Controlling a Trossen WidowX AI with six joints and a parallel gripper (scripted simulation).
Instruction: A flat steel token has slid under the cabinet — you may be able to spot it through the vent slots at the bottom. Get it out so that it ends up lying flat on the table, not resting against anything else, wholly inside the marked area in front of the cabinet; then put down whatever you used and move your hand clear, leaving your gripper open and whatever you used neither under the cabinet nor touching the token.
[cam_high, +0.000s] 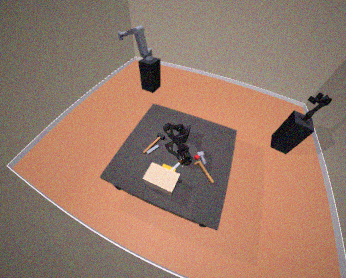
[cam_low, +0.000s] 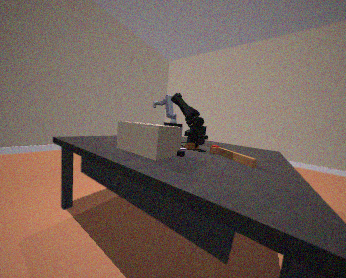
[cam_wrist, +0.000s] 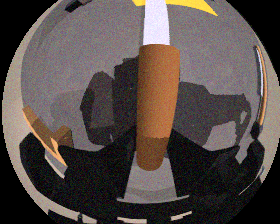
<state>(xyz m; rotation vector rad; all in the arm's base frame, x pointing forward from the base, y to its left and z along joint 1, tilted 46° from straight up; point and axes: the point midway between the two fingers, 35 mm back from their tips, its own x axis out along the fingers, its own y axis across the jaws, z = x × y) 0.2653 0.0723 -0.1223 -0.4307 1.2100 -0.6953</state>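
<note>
My gripper is shut on a tool with a brown wooden handle and a flat pale grey blade. It holds the tool low over the table, just in front of the beige cabinet. In the wrist view the blade points at the yellow marked area, which lies at the cabinet's front. The steel token is not in sight in any view.
A hammer with a wooden handle lies on the dark table left of the arm. Another wooden-handled tool with a red and grey head lies to the right. Two black robot arm stands stand on the floor.
</note>
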